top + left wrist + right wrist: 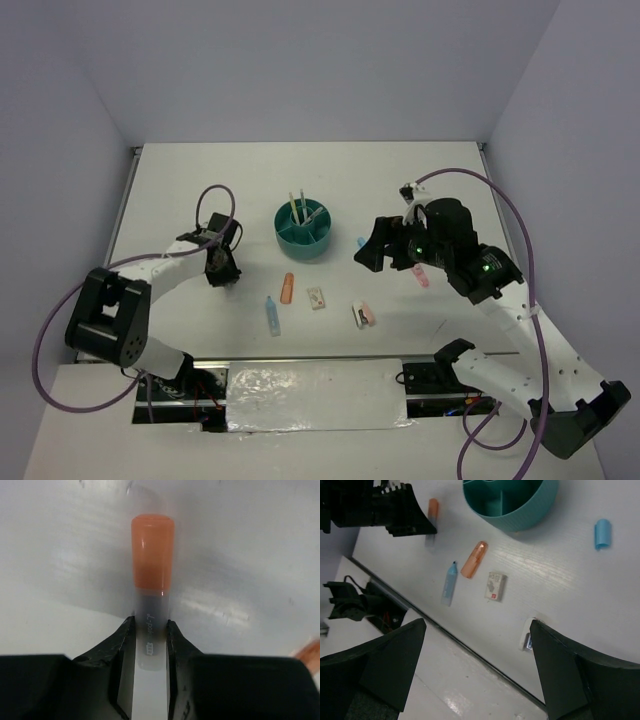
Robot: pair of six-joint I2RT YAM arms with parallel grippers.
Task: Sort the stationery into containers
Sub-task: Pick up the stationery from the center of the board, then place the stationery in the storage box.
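Teal organiser bowl [301, 249]; thin pens [295, 207] standing inside

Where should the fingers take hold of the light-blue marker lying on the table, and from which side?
I would grip the light-blue marker across the middle of its barrel, coming straight down from above. It lies flat, long and narrow, so the fingers close on its two long sides. The orange marker beside it lies apart, leaving room.
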